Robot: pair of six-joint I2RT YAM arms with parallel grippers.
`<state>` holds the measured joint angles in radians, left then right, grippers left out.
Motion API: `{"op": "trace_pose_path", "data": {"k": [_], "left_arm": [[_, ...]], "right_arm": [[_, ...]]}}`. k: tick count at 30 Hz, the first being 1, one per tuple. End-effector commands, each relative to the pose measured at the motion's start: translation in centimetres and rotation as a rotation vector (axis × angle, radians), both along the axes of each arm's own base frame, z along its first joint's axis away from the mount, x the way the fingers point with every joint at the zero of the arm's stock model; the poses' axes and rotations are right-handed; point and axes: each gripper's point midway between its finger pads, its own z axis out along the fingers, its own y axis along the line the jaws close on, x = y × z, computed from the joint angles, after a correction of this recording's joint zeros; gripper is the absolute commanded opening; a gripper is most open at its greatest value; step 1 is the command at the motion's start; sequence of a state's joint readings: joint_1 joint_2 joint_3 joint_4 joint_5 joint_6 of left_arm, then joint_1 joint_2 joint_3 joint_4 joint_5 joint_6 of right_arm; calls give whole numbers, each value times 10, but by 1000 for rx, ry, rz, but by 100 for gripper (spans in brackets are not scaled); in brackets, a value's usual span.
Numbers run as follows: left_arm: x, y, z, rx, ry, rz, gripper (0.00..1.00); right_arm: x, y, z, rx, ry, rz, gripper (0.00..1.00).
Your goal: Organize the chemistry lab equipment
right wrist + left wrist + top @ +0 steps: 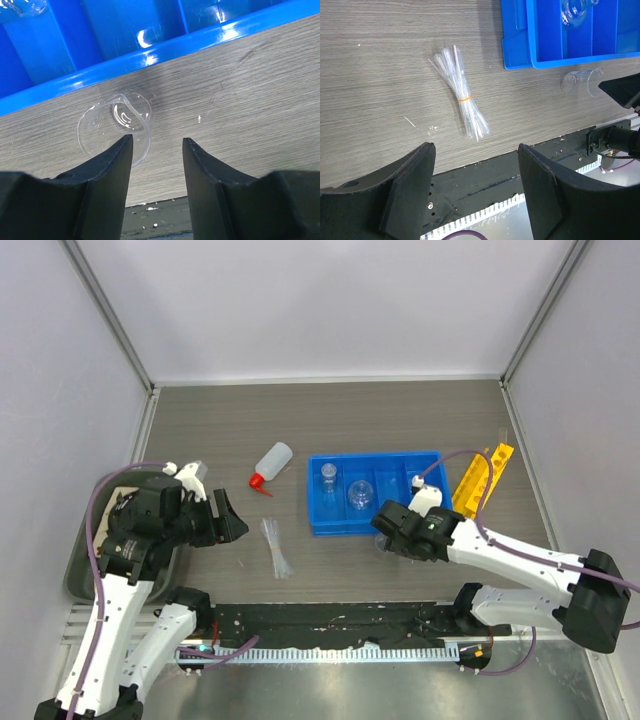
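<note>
Right gripper [156, 142] reaching low, jaws parted, one finger overlapping beaker [95, 131] beside blue bin [150, 57]; bare table rightward. Left gripper [476, 150] hovering, released.

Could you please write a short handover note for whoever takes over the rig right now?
Left gripper: fingers open, empty, hovering short of the banded pipettes.
Right gripper: fingers open, nothing held, one finger over the rim of the small beaker on the table in front of the blue bin.
Done: a flask and another glass piece sit in the bin.
Left: small beaker, pipettes, squeeze bottle lying on its side; yellow rack beside the bin.
</note>
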<state>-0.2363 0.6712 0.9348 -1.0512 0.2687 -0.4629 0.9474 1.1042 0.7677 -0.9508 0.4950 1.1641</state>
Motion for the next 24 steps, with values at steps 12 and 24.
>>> {"op": "trace_pose_path", "data": {"k": [12,24], "left_arm": [[3,1,6,18,-51,-12,71],[3,2,8,22,-53,-12,71]], "right_arm": [[16,3,-12,-31,-48,-55,1],[21,33,58,-97,-36,254,1]]}}
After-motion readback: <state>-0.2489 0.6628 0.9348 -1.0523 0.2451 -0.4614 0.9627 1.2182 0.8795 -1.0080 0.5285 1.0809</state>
